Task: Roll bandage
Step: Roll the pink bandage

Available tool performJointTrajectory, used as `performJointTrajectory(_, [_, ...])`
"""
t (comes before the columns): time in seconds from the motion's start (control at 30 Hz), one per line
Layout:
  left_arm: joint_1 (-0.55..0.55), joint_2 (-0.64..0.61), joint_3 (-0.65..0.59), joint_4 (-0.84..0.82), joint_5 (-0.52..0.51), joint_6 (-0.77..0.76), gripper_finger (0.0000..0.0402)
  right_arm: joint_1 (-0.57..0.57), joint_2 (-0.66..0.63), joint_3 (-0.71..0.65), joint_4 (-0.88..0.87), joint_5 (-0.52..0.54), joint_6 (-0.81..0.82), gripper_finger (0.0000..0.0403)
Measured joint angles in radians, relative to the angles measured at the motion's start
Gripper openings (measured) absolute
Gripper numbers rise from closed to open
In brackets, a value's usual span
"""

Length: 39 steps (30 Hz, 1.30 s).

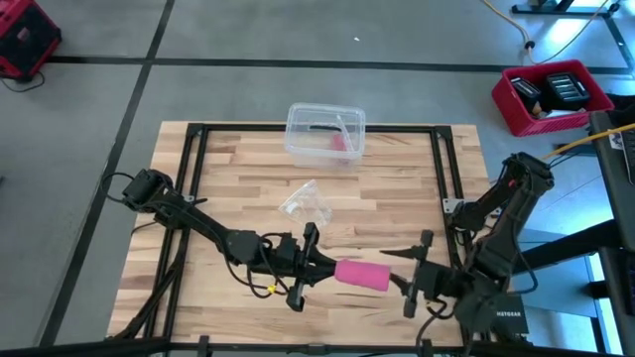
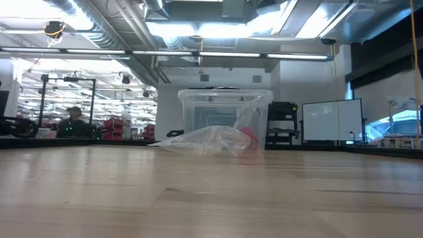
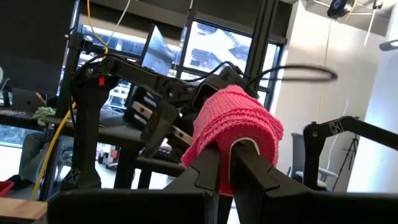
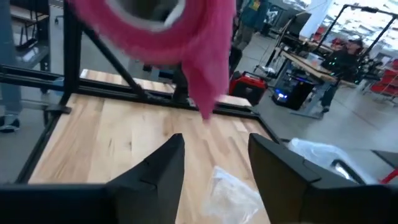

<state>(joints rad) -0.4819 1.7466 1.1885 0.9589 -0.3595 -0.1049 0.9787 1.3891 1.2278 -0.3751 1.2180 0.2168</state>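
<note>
The pink bandage (image 1: 362, 275) is a short, loosely wound roll, held in the air over the table's near middle. My left gripper (image 1: 330, 268) reaches in from the table's left and is shut on the roll's left end (image 3: 233, 127). My right gripper (image 1: 401, 274) is open just right of the roll and touches nothing. In the right wrist view its fingers (image 4: 214, 162) stand apart below the roll (image 4: 155, 31), from which a loose tail (image 4: 205, 81) hangs. The low view shows neither gripper nor roll. My left gripper holds the roll by its left end (image 3: 217, 146), the two fingers (image 3: 205, 171) close together and coming in level from the table's left, along the roll's axis. The roll covers the fingertips, with one finger inside its core hole and the other outside it. The roll is clear of the table, and its tail hangs slack.
A crumpled clear plastic wrapper (image 1: 306, 203) lies at the table's middle. A clear plastic box (image 1: 325, 134) with something pink inside stands at the far edge. A black frame (image 1: 437, 169) runs round the tabletop. A red bin (image 1: 554, 97) sits on the floor beyond the far right corner.
</note>
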Motion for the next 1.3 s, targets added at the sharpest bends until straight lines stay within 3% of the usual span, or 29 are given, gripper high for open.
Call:
performJointTrajectory(0.23, [-0.002, 0.0, 0.0, 0.0, 0.001, 0.0, 0.0021, -0.057, 0.0, 0.0, 0.15, -0.148, -0.155, 0.0182])
performJointTrajectory(0.47, [-0.003, 0.0, 0.0, 0.002, 0.016, 0.005, 0.0021, -0.056, -0.001, -0.001, 0.218, -0.155, -0.225, 0.0182])
performJointTrajectory(0.63, [-0.003, 0.0, 0.0, 0.003, 0.017, 0.008, 0.0021, -0.056, -0.003, -0.079, 0.319, -0.147, -0.254, 0.0182])
performJointTrajectory(0.83, [-0.003, 0.0, 0.0, 0.003, 0.017, 0.015, 0.0021, -0.056, -0.065, -0.277, 0.682, -0.175, -0.393, 0.0182])
performJointTrajectory(1.0, [-0.003, 0.0, 0.0, 0.003, 0.016, 0.024, 0.0021, -0.065, -0.126, -0.487, 1.136, -0.276, -0.535, 0.0182])
performJointTrajectory(1.07, [-0.003, 0.0, 0.0, 0.003, 0.016, 0.027, 0.0021, -0.08, -0.124, -0.544, 1.291, -0.363, -0.578, 0.0182])
performJointTrajectory(1.13, [-0.003, 0.0, 0.0, 0.009, 0.016, 0.027, 0.0021, -0.097, -0.117, -0.565, 1.377, -0.456, -0.591, 0.0182])
performJointTrajectory(1.3, [-0.002, 0.0, 0.001, 0.019, 0.016, 0.026, 0.0021, -0.153, -0.089, -0.553, 1.389, -0.534, -0.592, 0.0182])
